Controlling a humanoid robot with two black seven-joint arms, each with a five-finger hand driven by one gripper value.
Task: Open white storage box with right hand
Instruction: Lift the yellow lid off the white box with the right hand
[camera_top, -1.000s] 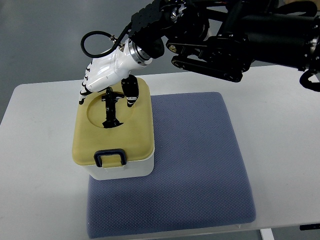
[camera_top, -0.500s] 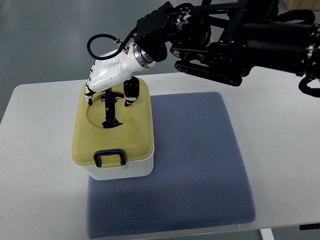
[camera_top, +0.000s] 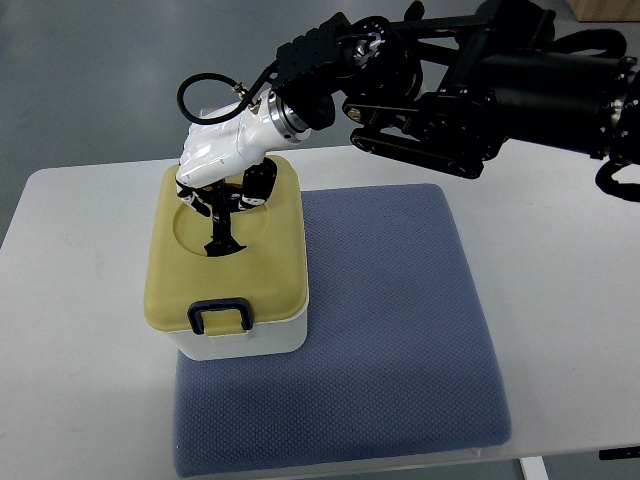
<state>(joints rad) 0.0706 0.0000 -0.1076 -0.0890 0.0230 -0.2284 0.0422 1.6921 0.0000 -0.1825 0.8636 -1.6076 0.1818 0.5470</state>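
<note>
The white storage box (camera_top: 284, 337) stands on the left part of a blue mat and has a pale yellow lid (camera_top: 265, 275). A black handle (camera_top: 218, 238) stands upright in the lid's round recess. A black latch (camera_top: 221, 316) sits at the lid's front edge. My right hand (camera_top: 222, 198), white with black fingertips, reaches in from the upper right. It hangs over the recess with its fingers curled around the top of the handle and its thumb (camera_top: 255, 186) on the right side. The lid lies flat on the box.
The blue textured mat (camera_top: 400, 320) covers the middle of the white table (camera_top: 70, 330). My black right arm (camera_top: 480, 80) spans the top right above the table's far edge. A black cable loops over the wrist.
My right hand has shifted slightly right and lowered. Its fingers came in from the lid's left rim and closed around the handle top. Box and lid have not moved.
</note>
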